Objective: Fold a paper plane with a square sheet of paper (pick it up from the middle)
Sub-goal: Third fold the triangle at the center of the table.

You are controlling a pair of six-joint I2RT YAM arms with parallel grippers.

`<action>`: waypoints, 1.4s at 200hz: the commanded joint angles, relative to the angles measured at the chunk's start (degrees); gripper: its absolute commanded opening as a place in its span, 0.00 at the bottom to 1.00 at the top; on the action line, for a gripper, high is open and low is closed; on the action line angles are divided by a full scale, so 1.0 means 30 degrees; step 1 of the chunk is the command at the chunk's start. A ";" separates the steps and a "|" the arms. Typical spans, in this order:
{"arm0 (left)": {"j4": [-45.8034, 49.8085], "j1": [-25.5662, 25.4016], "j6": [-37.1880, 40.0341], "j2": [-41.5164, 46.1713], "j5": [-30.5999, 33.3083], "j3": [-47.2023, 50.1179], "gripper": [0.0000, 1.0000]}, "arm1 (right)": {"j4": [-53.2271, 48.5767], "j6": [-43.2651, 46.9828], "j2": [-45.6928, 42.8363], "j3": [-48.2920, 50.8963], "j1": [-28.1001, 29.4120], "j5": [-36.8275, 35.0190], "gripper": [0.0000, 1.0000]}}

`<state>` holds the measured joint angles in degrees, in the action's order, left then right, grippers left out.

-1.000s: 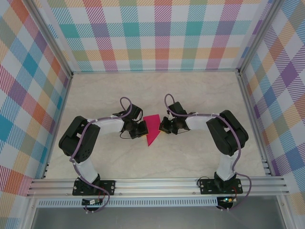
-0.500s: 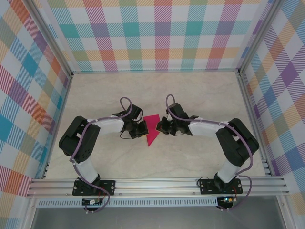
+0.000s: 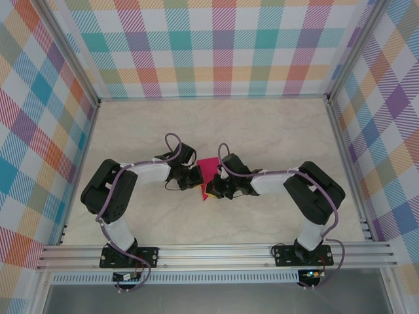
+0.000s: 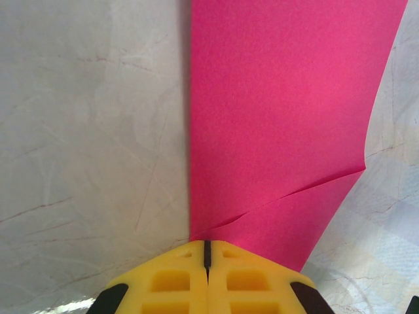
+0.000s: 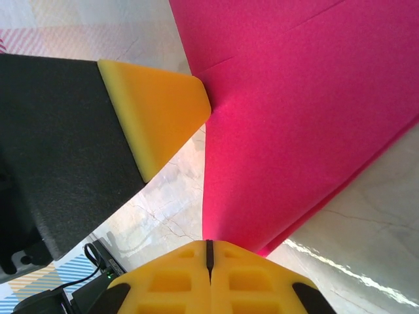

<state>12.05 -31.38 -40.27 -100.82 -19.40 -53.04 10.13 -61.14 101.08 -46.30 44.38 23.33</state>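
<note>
The square sheet of paper lies mid-table, magenta and folded into a narrow pointed shape with creased layers. My left gripper is shut at its left edge. In the left wrist view the yellow tips rest on the paper where a crease starts. My right gripper is shut over the paper's near pointed end. In the right wrist view its jaws meet the folded edge. The left gripper's yellow finger touches the paper's side.
The pale marble tabletop has free room behind and to both sides of the paper. Plaid walls stand on three sides. An aluminium rail with both arm bases runs along the near edge.
My right gripper has moved left and toward the near edge, from the paper's right side onto its near pointed end. The left arm has not moved.
</note>
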 commanded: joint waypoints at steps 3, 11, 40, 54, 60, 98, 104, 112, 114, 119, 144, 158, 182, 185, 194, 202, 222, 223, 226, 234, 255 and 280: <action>0.1519 -0.0059 -0.0012 -0.0760 0.1830 0.0728 0.00 | 0.0265 -0.0113 0.0520 0.0233 0.0119 0.0429 0.03; 0.1519 -0.0059 -0.0021 -0.0789 0.1808 0.0705 0.00 | 0.0143 -0.0055 0.0587 0.0285 0.0134 0.0426 0.02; 0.1519 -0.0059 -0.0016 -0.0760 0.1779 0.0662 0.00 | -0.0026 0.0096 0.0880 0.0363 0.0130 0.0397 0.02; 0.1512 -0.0067 -0.0020 -0.0761 0.1779 0.0665 0.00 | -0.0040 0.0131 0.0991 0.0354 0.0121 0.0353 0.03; 0.1518 -0.0081 -0.0020 -0.0753 0.1779 0.0657 0.00 | -0.0065 0.0174 0.1021 0.0323 0.0124 0.0316 0.03; 0.1519 -0.0088 0.0000 -0.0701 0.1856 0.0720 0.00 | -0.0655 0.0386 0.1295 0.0159 0.0130 -0.0005 0.03; 0.1519 -0.0087 -0.0019 -0.0709 0.1866 0.0759 0.00 | -0.0838 0.0442 0.1303 0.0105 0.0121 -0.0090 0.03; 0.1504 -0.0088 -0.0012 -0.0721 0.1894 0.0757 0.00 | -0.1104 0.0536 0.1281 0.0013 0.0111 -0.0184 0.03; 0.1508 -0.0088 -0.0013 -0.0728 0.1895 0.0763 0.00 | -0.1132 0.0567 0.1264 0.0007 0.0139 -0.0188 0.03; 0.1504 -0.0087 -0.0001 -0.0728 0.1896 0.0792 0.00 | -0.1128 0.0644 0.1164 -0.0019 0.0149 -0.0149 0.03; 0.1519 -0.0088 -0.0009 -0.0701 0.1929 0.0818 0.00 | -0.0961 0.1277 0.0334 -0.0173 0.0474 -0.0076 0.03; 0.1520 -0.0088 -0.0038 -0.0702 0.1929 0.0824 0.00 | -0.1139 0.1670 0.0024 -0.0454 0.0777 -0.0043 0.03; 0.1490 -0.0088 -0.0051 -0.0658 0.1925 0.0804 0.00 | -0.1289 0.1723 0.0125 -0.0620 0.1114 -0.0169 0.03; 0.1475 -0.0088 -0.0049 -0.0667 0.1899 0.0815 0.00 | -0.1318 0.1698 0.0198 -0.0642 0.1140 -0.0227 0.03; 0.1458 -0.0088 -0.0051 -0.0644 0.1899 0.0822 0.00 | -0.1441 0.1636 0.0479 -0.0651 0.1187 -0.0332 0.03; 0.1459 -0.0088 -0.0037 -0.0643 0.1896 0.0861 0.00 | -0.1419 0.1553 0.0744 -0.0606 0.1176 -0.0310 0.03; 0.1449 -0.0088 -0.0053 -0.0643 0.1881 0.0864 0.00 | -0.1377 0.1268 0.1303 -0.0503 0.1203 -0.0358 0.03; 0.1455 -0.0088 -0.0053 -0.0628 0.1889 0.0863 0.00 | -0.1381 0.1259 0.1339 -0.0503 0.1203 -0.0376 0.03; 0.1441 -0.0088 -0.0053 -0.0641 0.1898 0.0888 0.00 | -0.1450 0.1241 0.1401 -0.0503 0.1203 -0.0392 0.03; 0.1460 -0.0088 -0.0038 -0.0642 0.1881 0.0909 0.00 | -0.1577 0.1213 0.1542 -0.0545 0.1204 -0.0451 0.03; 0.1455 -0.0088 -0.0030 -0.0643 0.1896 0.0903 0.00 | -0.1861 0.1274 0.1534 -0.0781 0.1203 -0.0344 0.02; 0.1458 -0.0088 -0.0049 -0.0559 0.1927 0.0928 0.00 | -0.2249 0.1650 0.0276 -0.1107 0.1204 -0.0842 0.03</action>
<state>11.70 -31.38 -40.27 -100.77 -19.38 -52.75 6.24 -57.69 104.20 -48.12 47.86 23.14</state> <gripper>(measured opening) 0.045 0.045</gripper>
